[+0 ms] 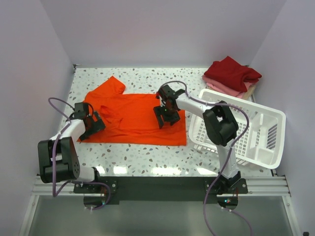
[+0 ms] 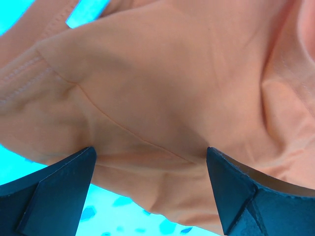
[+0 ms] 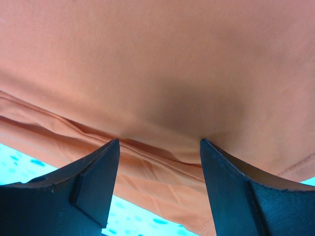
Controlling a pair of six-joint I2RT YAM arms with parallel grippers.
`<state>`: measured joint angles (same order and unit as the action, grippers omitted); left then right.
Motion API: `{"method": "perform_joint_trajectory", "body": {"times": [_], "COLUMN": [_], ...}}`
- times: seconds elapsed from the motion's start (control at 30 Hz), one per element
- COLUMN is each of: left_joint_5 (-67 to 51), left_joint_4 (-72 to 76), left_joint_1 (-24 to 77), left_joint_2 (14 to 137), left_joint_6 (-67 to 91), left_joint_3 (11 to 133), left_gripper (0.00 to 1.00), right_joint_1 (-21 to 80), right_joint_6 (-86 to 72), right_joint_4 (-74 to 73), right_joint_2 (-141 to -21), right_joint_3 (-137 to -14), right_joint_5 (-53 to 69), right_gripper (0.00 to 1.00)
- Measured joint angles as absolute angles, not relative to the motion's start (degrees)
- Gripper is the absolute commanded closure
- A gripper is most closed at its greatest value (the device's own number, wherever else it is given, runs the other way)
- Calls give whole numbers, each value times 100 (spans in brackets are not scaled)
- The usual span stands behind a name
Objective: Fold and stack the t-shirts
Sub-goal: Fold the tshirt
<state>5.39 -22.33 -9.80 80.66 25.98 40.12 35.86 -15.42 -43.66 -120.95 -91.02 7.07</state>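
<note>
**Orange-red shirt spread flat, both claws over it, neither clamped**

- Plain bright orange-red short-sleeved cloth t-shirt (image 1: 138, 120): lies spread out on the white speckled table (image 1: 147, 158), left of centre. One sleeve points toward the back left. Lower hem runs front to back at the right end. Some wrinkles around the collar end, on the left.
- Left gripper (image 1: 93, 122): over the shirt's left end, by the collar and shoulder area. In the wrist view its dark fingers (image 2: 59, 182) stand wide apart with creased cloth and a seam line beyond them. Released, nothing pinched.
- Right gripper (image 1: 165, 115): over the right part of the shirt, about midway front to back. In the wrist view its fingers (image 3: 93, 172) are spread, with a ridge of folded cloth crossing between the tips and speckled table showing just below. Jaws not clenched on the fabric.
- Back right corner of the table, well apart from the spread shirt: a stack with a folded dark red t-shirt (image 1: 231, 73) on top, a pink one (image 1: 221, 87) under it, and a sliver of a beige one (image 1: 251, 90) at the right side.
- White plastic lattice basket (image 1: 278, 142): sits near the right edge, just in front of the stack, set at an angle, partly behind the right arm.
</note>
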Motion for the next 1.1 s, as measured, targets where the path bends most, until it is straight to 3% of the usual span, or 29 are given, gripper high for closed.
{"method": "perform_joint_trajectory", "body": {"times": [0.4, 0.67, 1.1], "left_joint_5": [760, 694, 311], "left_joint_4": [-3363, -3291, -2969], "left_joint_1": [-1015, -1015, -1000], "left_joint_2": [7686, 7968, 8613], "left_joint_6": [2659, 2641, 2644], "left_joint_3": [4539, 5616, 5634], "left_gripper": [0, 0, 0], "right_joint_1": [3686, 3691, 3691], "right_joint_6": [-1555, -1562, -1717], "right_joint_4": [-4445, -5019, -5142], "right_joint_2": [-11769, -12027, -12455], "right_joint_3": [-8630, -9555, -10040], "right_joint_5": [1007, 958, 801], "right_gripper": [30, 29, 29]}}
